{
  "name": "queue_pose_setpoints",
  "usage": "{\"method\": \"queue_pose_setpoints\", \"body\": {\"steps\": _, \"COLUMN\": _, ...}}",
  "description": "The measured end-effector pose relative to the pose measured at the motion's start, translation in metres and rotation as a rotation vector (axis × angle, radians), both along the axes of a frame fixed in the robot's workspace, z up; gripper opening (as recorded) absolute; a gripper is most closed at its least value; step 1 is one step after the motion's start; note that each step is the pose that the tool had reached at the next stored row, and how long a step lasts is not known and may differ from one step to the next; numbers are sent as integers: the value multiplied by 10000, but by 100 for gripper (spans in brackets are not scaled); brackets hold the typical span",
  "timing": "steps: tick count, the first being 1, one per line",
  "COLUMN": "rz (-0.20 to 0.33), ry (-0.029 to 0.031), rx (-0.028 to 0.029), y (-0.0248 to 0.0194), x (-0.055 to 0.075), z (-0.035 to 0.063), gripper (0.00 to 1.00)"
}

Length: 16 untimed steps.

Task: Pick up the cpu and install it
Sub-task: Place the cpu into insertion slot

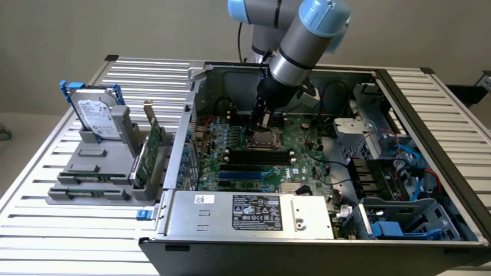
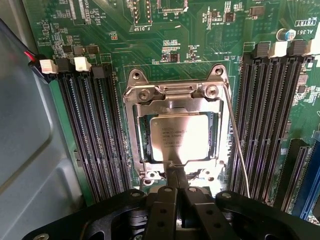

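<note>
Cpu (image 2: 182, 137) lay flat within the motherboard socket (image 2: 131, 125). I judged it light, stiff and fragile, best taken by its thin edges. My pincer (image 2: 175, 171) stood fully shut, tips at its near edge, no hold evident.

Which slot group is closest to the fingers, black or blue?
The black slots, right beside the socket under the fingers; the blue slots lie nearer the power supply.

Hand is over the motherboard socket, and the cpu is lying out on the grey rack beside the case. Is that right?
No. The hand is over the motherboard socket, but the cpu lies inside the socket's metal frame, not on the grey rack beside the case. The wrist view shows it.
</note>
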<state>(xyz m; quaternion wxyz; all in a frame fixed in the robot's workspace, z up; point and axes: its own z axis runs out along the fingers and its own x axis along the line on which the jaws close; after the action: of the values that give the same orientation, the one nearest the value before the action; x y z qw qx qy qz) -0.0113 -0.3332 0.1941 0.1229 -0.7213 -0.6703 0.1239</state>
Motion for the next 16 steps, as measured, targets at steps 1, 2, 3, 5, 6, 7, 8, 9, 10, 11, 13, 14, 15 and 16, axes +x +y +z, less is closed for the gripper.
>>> {"method": "queue_pose_setpoints", "body": {"steps": 1, "rz": 0, "ry": 0, "rx": -1, "y": 0, "x": 0, "z": 2, "gripper": 11}}
{"method": "queue_pose_setpoints", "body": {"steps": 2, "rz": 0, "ry": 1, "rx": -1, "y": -1, "x": -1, "z": 6, "gripper": 11}}
{"method": "queue_pose_setpoints", "body": {"steps": 3, "rz": 0, "ry": 1, "rx": -2, "y": -1, "x": -1, "z": 11, "gripper": 11}}
{"method": "queue_pose_setpoints", "body": {"steps": 5, "rz": -1, "ry": 1, "rx": -2, "y": -1, "x": -2, "z": 21, "gripper": 11}}
{"method": "queue_pose_setpoints", "body": {"steps": 6, "rz": 0, "ry": 1, "rx": -2, "y": -1, "x": -3, "z": 26, "gripper": 11}}
{"method": "queue_pose_setpoints", "body": {"steps": 7, "rz": -1, "ry": 1, "rx": -3, "y": -1, "x": -4, "z": 33, "gripper": 11}}
{"method": "queue_pose_setpoints", "body": {"steps": 8, "rz": -1, "ry": 1, "rx": -3, "y": -1, "x": -6, "z": 42, "gripper": 11}}
{"method": "queue_pose_setpoints", "body": {"steps": 9, "rz": -2, "ry": 1, "rx": -3, "y": -1, "x": -13, "z": 54, "gripper": 11}}
{"method": "queue_pose_setpoints", "body": {"steps": 10, "rz": 0, "ry": 1, "rx": -3, "y": -2, "x": -23, "z": 66, "gripper": 11}}
{"method": "queue_pose_setpoints", "body": {"steps": 11, "rz": 0, "ry": 1, "rx": -3, "y": -4, "x": -38, "z": 79, "gripper": 11}}
{"method": "queue_pose_setpoints", "body": {"steps": 13, "rz": 0, "ry": 2, "rx": -2, "y": -12, "x": -92, "z": 103, "gripper": 11}}
{"method": "queue_pose_setpoints", "body": {"steps": 14, "rz": 0, "ry": 1, "rx": -2, "y": -15, "x": -120, "z": 118, "gripper": 11}}
{"method": "queue_pose_setpoints", "body": {"steps": 15, "rz": 0, "ry": 1, "rx": -1, "y": -20, "x": -149, "z": 136, "gripper": 11}}
{"method": "queue_pose_setpoints", "body": {"steps": 16, "rz": 0, "ry": 1, "rx": -1, "y": -26, "x": -176, "z": 157, "gripper": 11}}
